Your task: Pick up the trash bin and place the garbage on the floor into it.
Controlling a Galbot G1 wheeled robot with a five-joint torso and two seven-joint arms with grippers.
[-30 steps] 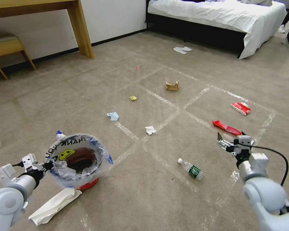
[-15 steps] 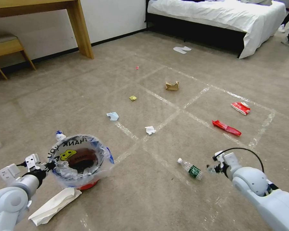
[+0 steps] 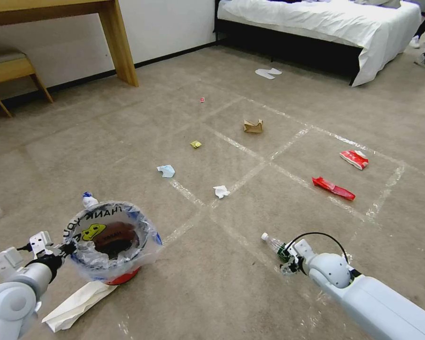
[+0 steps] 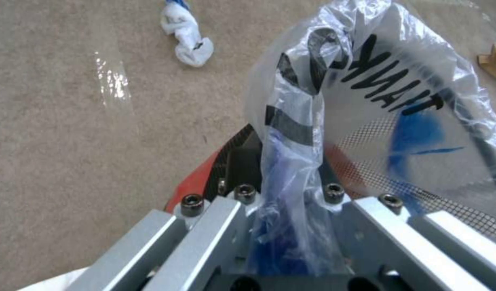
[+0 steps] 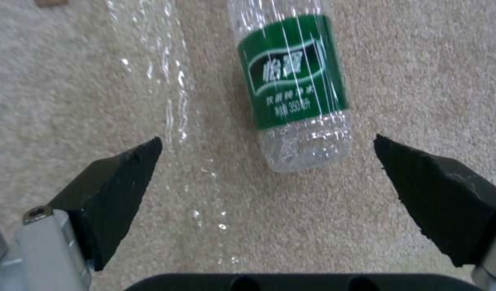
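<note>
The trash bin [image 3: 123,276], a red bucket lined with a clear "THANK YOU" bag [image 4: 377,101], sits at the near left. My left gripper [image 3: 71,246] is shut on its rim [image 4: 197,182]. I cannot tell if the bin rests on the floor [image 3: 212,293]. My right gripper [image 3: 288,262] is low beside the green-labelled bottle [image 3: 270,241]. It stands open [image 5: 266,141] with the bottle's base [image 5: 291,81] just ahead between the fingertips. Other garbage lies around: white tissue [image 3: 220,191], pale blue tissue [image 3: 165,170], yellow scrap [image 3: 195,144], brown paper bag [image 3: 253,126], red wrappers [image 3: 353,159] [image 3: 333,188], folded white paper [image 3: 78,302].
A knotted white and blue scrap [image 3: 87,199] lies just behind the bin. White slippers [image 3: 268,72] lie near the bed [image 3: 326,23] at the back right. A wooden desk leg [image 3: 120,47] and a stool [image 3: 9,71] stand at the back left.
My right arm has swung down and to the left, from above the red wrapper to the bottle. The bin and my left gripper have shifted slightly left.
</note>
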